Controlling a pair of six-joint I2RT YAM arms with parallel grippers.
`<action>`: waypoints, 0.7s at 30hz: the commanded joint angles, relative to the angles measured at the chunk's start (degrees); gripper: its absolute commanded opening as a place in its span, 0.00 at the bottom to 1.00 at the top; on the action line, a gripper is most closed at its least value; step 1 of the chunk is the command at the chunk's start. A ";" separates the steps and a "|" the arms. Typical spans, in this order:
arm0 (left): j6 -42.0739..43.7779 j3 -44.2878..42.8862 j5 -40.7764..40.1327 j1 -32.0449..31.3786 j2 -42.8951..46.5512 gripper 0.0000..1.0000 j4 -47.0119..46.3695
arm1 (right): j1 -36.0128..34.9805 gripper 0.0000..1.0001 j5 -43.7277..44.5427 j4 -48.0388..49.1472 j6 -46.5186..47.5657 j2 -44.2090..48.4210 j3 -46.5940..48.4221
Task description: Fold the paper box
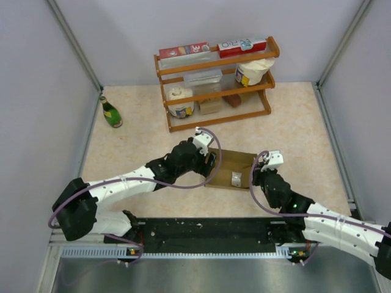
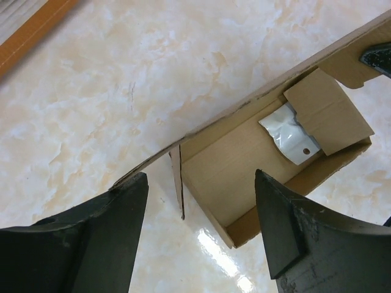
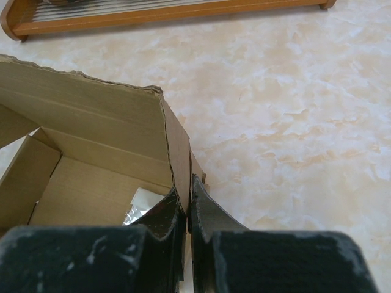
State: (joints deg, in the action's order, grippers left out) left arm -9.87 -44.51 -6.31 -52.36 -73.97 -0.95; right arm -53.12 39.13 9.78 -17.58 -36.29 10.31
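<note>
Tabletop (image 1: 293, 122) carries a wooden rack (image 1: 220, 118) along the far edge and a green bottle (image 1: 111, 112) toward the far-left corner. The paper box (image 1: 235, 165) lies about mid-table, nearer the near edge than the rack is, between your two arms. It is partly formed: floor down, long far wall and end walls raised, top open. The right gripper (image 3: 188, 195) is pressed together on the box's right end wall, with cardboard pinched between the fingers at the top edge. The left gripper (image 2: 201, 176) is spread wide at the opposite end and holds nothing. One finger (image 2: 104, 238) sits outside the far wall's edge; whether it touches, you cannot tell. A narrow corner flap (image 2: 177, 177) stands loose between the left jaws, not tucked in. An inner tab (image 2: 327, 116) leans in over a small white packet (image 2: 287, 134) on the box floor. Judged step: mid-fold, with the right arm anchoring and the left free to take a new hold. The next move likely calls for the left jaws to straddle that thin corner flap or the far wall edge-on, then swing it inward. Hold the right pinch firm, or the light box may slide or its walls may splay.
</note>
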 commanded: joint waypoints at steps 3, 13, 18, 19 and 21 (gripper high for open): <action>-1.38 -2.86 3.22 0.41 -2.57 0.65 -6.52 | -0.75 0.00 -0.02 1.91 0.01 -0.18 2.35; -3.23 -3.92 8.33 0.41 -4.16 0.32 -5.73 | -0.67 0.00 0.07 2.35 -0.08 -0.62 2.35; -3.23 -4.27 7.71 0.41 -4.60 0.28 -4.24 | -0.75 0.00 -0.20 2.88 -0.17 -1.24 2.44; -3.14 -4.18 7.54 0.41 -4.60 0.28 -3.80 | -0.67 0.00 -0.29 2.96 -0.17 -1.41 2.35; -3.14 -3.92 7.01 0.41 -4.69 0.28 -3.62 | -0.67 0.00 -0.55 3.49 -0.35 -1.32 2.09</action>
State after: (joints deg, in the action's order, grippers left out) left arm -12.29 -46.11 -1.08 -51.64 -78.15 -2.57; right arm -53.12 40.75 9.89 -17.58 -37.41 10.31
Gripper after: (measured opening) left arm 0.288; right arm 0.007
